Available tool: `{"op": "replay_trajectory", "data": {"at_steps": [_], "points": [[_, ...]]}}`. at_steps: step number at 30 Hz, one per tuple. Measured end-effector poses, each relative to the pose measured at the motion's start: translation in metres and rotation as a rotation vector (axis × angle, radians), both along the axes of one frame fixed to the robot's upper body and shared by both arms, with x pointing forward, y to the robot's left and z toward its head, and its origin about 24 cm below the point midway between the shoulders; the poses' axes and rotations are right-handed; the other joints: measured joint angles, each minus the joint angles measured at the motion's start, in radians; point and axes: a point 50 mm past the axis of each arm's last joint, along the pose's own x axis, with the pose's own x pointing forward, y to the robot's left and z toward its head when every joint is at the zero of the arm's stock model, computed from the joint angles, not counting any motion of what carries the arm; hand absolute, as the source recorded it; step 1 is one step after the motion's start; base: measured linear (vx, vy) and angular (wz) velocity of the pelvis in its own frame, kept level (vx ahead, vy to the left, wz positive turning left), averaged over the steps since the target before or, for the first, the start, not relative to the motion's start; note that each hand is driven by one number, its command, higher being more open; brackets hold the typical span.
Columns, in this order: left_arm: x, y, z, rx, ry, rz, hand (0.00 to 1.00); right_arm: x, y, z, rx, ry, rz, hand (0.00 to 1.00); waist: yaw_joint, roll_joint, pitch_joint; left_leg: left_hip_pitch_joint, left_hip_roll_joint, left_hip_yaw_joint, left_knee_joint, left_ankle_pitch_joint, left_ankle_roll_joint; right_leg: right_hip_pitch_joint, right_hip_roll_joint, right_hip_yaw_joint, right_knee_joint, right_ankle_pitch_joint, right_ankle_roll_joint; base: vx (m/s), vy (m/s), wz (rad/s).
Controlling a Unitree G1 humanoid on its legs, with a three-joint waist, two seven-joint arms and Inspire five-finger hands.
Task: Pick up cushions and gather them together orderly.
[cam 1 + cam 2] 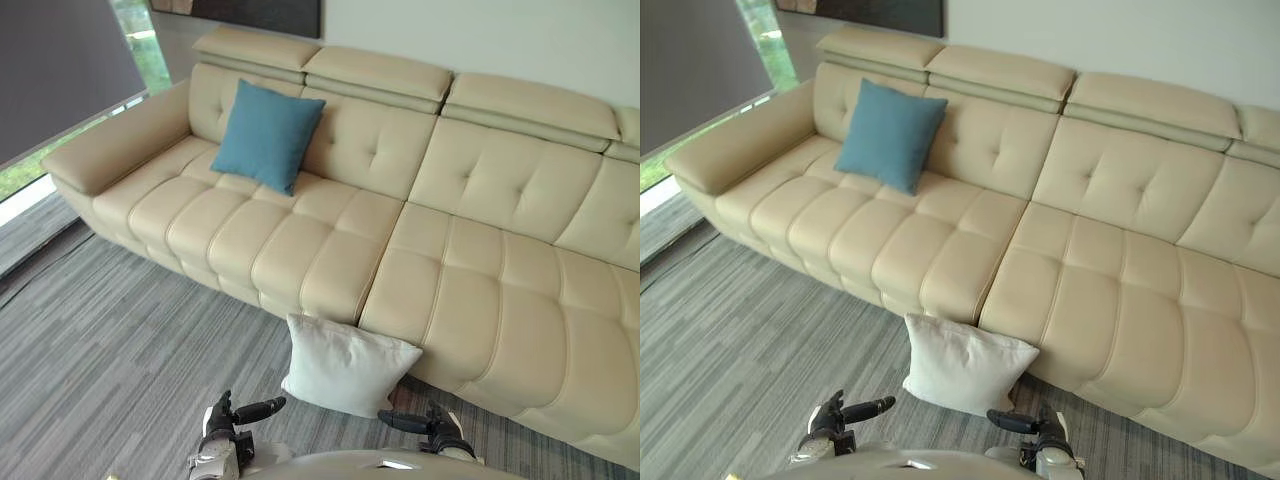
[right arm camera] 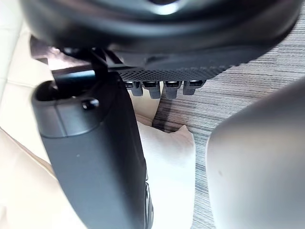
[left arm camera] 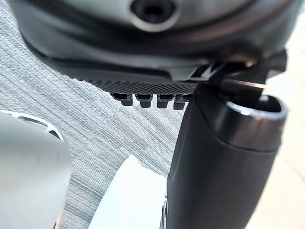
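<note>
Item: white square fabric cushion (image 1: 345, 365), standing on its lower edge on the grey striped carpet (image 1: 120, 350). Its upper edge leans on the front of the long beige tufted-leather sofa (image 1: 480, 260), just below the seam between two seat sections. The broad face is turned out toward the robot. The slightly longer axis runs along the sofa front, and the upper left corner points up. Open carpet extends to the left of it and in front of it; the sofa base closes off the far side. Item: teal square fabric cushion (image 1: 267, 135), on the sofa's left-end seat, propped against the backrest. It is rotated so that one corner points down onto the seat, with the face turned to the room. The padded armrest bounds it on the left, and a broad run of seat lies to its right, well apart from the white cushion. Left hand (image 1: 232, 418): low over the carpet, just left of the white cushion's lower edge, holding nothing. Right hand (image 1: 435, 428): low, just beside the cushion's lower right corner, holding nothing. From the wrist views the fingers of both appear straight and relaxed. Surroundings: grey roller blind (image 1: 55, 60) at the left, dark framed picture (image 1: 260, 12) on the wall above the sofa.
</note>
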Motion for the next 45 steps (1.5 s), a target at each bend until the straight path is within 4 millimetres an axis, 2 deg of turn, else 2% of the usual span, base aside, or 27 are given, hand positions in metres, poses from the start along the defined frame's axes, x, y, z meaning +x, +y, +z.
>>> {"op": "replay_trajectory", "data": {"at_steps": [1,2,3,4,5,6,8,10,11,12,14,17,18,19,20,22,23,27,29,31,35,36,38,39,42,44,45], "points": [[0.0,0.0,0.0,0.0,0.0,0.0,1.0,0.0,0.0,0.0,0.0,0.0,0.0,1.0,0.0,0.0,0.0,0.0,0.0,0.0,0.0,0.0,0.0,0.0,0.0,-0.001,0.0,0.0,0.0,0.21,-0.122,-0.24],[-0.001,0.0,0.0,0.004,0.005,-0.023,1.0,0.001,-0.001,0.0,-0.006,-0.005,-0.003,1.0,-0.001,0.0,0.001,0.015,0.009,0.005,-0.009,0.002,-0.003,-0.018,0.007,-0.06,-0.07,0.004,-0.007,0.19,-0.141,-0.12],[0.0,0.002,0.0,0.005,0.003,-0.031,1.0,-0.001,0.0,0.0,-0.004,-0.004,-0.008,1.0,-0.001,-0.011,0.001,0.019,-0.006,0.002,-0.008,0.001,-0.004,-0.016,0.001,-0.075,-0.161,0.042,-0.03,0.26,-0.182,-0.13],[0.0,-0.001,0.0,-0.003,0.005,-0.033,1.0,0.0,-0.001,0.0,-0.005,-0.004,-0.011,1.0,-0.003,-0.008,-0.001,0.023,-0.005,0.001,-0.008,0.0,-0.006,-0.007,0.003,-0.077,-0.167,0.037,-0.034,0.26,-0.186,-0.09],[-0.001,-0.011,-0.002,-0.032,0.011,-0.033,1.0,0.001,-0.011,0.002,-0.025,-0.015,-0.029,1.0,-0.008,0.029,0.001,0.025,0.016,0.0,-0.007,0.011,-0.026,0.009,0.027,-0.084,-0.194,0.043,-0.043,0.3,-0.209,-0.07],[-0.002,-0.019,-0.003,-0.053,0.014,-0.032,1.0,0.0,-0.017,0.003,-0.038,-0.014,-0.044,1.0,-0.009,0.055,0.001,0.032,0.029,0.0,-0.008,0.016,-0.034,0.029,0.047,-0.087,-0.222,0.045,-0.047,0.21,-0.158,-0.06],[-0.003,-0.022,-0.004,-0.064,0.014,-0.034,1.0,-0.001,-0.02,0.003,-0.043,-0.012,-0.052,1.0,-0.009,0.068,0.001,0.042,0.045,-0.003,0.001,0.029,-0.054,0.058,0.063,-0.094,-0.251,0.042,-0.054,0.18,-0.155,0.03],[-0.001,-0.021,-0.003,-0.059,0.007,-0.044,1.0,-0.003,-0.019,0.002,-0.039,-0.007,-0.064,1.0,-0.01,0.064,0.004,0.009,0.071,-0.021,0.098,0.034,-0.06,0.098,0.079,-0.106,-0.29,0.044,-0.06,0.15,-0.155,0.11],[0.002,-0.017,-0.001,-0.047,-0.009,-0.045,1.0,-0.003,-0.017,0.002,-0.035,-0.007,-0.063,1.0,-0.009,0.056,0.015,-0.043,0.094,-0.038,0.232,0.045,-0.077,0.127,0.085,-0.109,-0.316,0.047,-0.066,0.1,-0.123,0.03],[0.004,-0.015,0.0,-0.038,-0.02,-0.044,1.0,-0.001,-0.016,0.002,-0.032,-0.01,-0.063,1.0,-0.003,0.048,0.025,-0.108,0.11,-0.059,0.354,0.031,-0.084,0.152,0.086,-0.105,-0.337,0.048,-0.073,0.11,-0.106,-0.05],[0.007,-0.014,0.002,-0.031,-0.035,-0.041,1.0,-0.002,-0.015,0.001,-0.03,-0.006,-0.064,1.0,0.0,0.045,0.03,-0.151,0.11,-0.076,0.409,-0.024,-0.092,0.166,0.086,-0.096,-0.348,0.048,-0.074,0.06,-0.019,-0.17],[0.01,-0.012,0.004,-0.025,-0.053,-0.041,1.0,0.0,-0.014,0.002,-0.027,-0.008,-0.063,1.0,0.002,0.041,0.036,-0.214,0.094,-0.099,0.363,-0.069,-0.075,0.171,0.085,-0.062,-0.346,0.048,-0.074,0.07,0.102,-0.38],[0.012,-0.011,0.004,-0.022,-0.058,-0.044,1.0,0.001,-0.013,0.002,-0.028,-0.01,-0.065,1.0,0.001,0.038,0.043,-0.229,0.087,-0.122,0.306,-0.057,-0.066,0.177,0.085,-0.054,-0.341,0.047,-0.071,0.09,0.148,-0.38],[0.012,-0.013,0.004,-0.025,-0.058,-0.049,1.0,0.001,-0.015,0.002,-0.032,-0.013,-0.069,1.0,-0.001,0.05,0.043,-0.234,0.085,-0.147,0.211,0.046,-0.052,0.178,0.099,-0.05,-0.331,0.041,-0.051,0.08,0.202,-0.31],[0.013,-0.012,0.004,-0.023,-0.057,-0.047,1.0,0.0,-0.015,0.002,-0.031,-0.01,-0.071,1.0,0.001,0.047,0.045,-0.231,0.084,-0.153,0.217,0.031,-0.061,0.178,0.096,-0.044,-0.33,0.031,-0.037,0.07,0.189,-0.11],[0.015,0.001,0.007,0.013,-0.062,-0.056,1.0,-0.002,-0.005,0.0,0.002,-0.007,-0.085,1.0,-0.002,0.0,0.044,-0.228,0.045,-0.143,0.197,0.031,-0.051,0.165,0.055,-0.032,-0.324,0.018,-0.018,0.07,0.162,0.0],[0.016,0.002,0.007,0.016,-0.063,-0.056,1.0,-0.002,-0.003,0.0,0.007,-0.006,-0.085,1.0,0.0,-0.007,0.043,-0.23,0.039,-0.141,0.196,0.032,-0.048,0.161,0.048,-0.031,-0.322,0.018,-0.015,0.03,0.08,0.0],[0.016,0.0,0.007,0.014,-0.059,-0.063,1.0,-0.002,-0.005,0.0,0.008,-0.009,-0.101,1.0,0.0,-0.005,0.044,-0.215,0.012,-0.128,0.187,0.031,-0.031,0.161,0.02,-0.021,-0.308,0.011,0.005,0.01,0.03,0.0],[0.017,-0.001,0.006,0.009,-0.06,-0.058,1.0,0.0,-0.008,0.001,-0.002,-0.019,-0.104,1.0,0.001,0.007,0.051,-0.217,0.012,-0.13,0.194,0.031,-0.031,0.153,0.018,-0.021,-0.286,0.007,0.009,-0.03,-0.022,0.02],[0.02,-0.003,0.007,0.009,-0.067,-0.047,1.0,0.003,-0.011,0.003,-0.014,-0.033,-0.116,1.0,0.001,0.017,0.065,-0.249,0.019,-0.135,0.224,0.03,-0.031,0.113,0.018,-0.021,-0.236,-0.003,0.009,-0.08,-0.063,0.07],[0.04,0.0,0.014,0.027,-0.116,-0.019,1.0,0.017,-0.02,0.008,-0.025,-0.077,-0.181,1.0,0.001,0.024,0.119,-0.39,0.034,-0.17,0.344,0.01,-0.03,-0.015,0.021,-0.034,-0.098,-0.048,-0.003,-0.17,-0.104,0.2],[0.056,0.003,0.021,0.039,-0.162,-0.006,1.0,0.028,-0.022,0.011,-0.016,-0.108,-0.219,1.0,0.001,0.019,0.152,-0.482,0.043,-0.19,0.415,-0.004,-0.032,-0.104,0.021,-0.039,-0.01,-0.075,-0.011,-0.3,-0.128,0.24],[0.074,0.005,0.03,0.047,-0.211,0.012,1.0,0.042,-0.023,0.017,-0.009,-0.151,-0.249,1.0,0.001,0.014,0.196,-0.564,0.049,-0.2,0.48,-0.02,-0.036,-0.185,0.021,-0.043,0.066,-0.099,-0.019,-0.28,-0.082,0.15],[0.089,0.009,0.039,0.061,-0.261,0.022,1.0,0.056,-0.024,0.023,-0.008,-0.194,-0.271,1.0,0.001,0.005,0.222,-0.648,0.059,-0.206,0.532,-0.025,-0.034,-0.271,0.02,-0.039,0.129,-0.12,-0.026,-0.26,-0.052,0.01],[0.109,0.011,0.053,0.071,-0.339,0.044,1.0,0.074,-0.027,0.033,0.003,-0.258,-0.323,1.0,-0.001,0.0,0.264,-0.739,0.064,-0.215,0.588,-0.024,-0.033,-0.363,0.021,-0.036,0.19,-0.132,-0.032,-0.25,0.004,-0.02],[0.129,0.015,0.069,0.078,-0.419,0.075,1.0,0.094,-0.027,0.043,-0.003,-0.313,-0.329,1.0,0.0,-0.01,0.286,-0.848,0.067,-0.219,0.629,-0.013,-0.02,-0.481,0.018,-0.026,0.254,-0.134,-0.036,-0.21,0.027,0.04],[0.133,0.016,0.072,0.076,-0.432,0.088,1.0,0.098,-0.026,0.045,0.0,-0.323,-0.331,1.0,0.0,-0.012,0.291,-0.867,0.067,-0.219,0.634,-0.008,-0.018,-0.503,0.017,-0.023,0.264,-0.134,-0.036,-0.18,0.035,-0.01]]}}
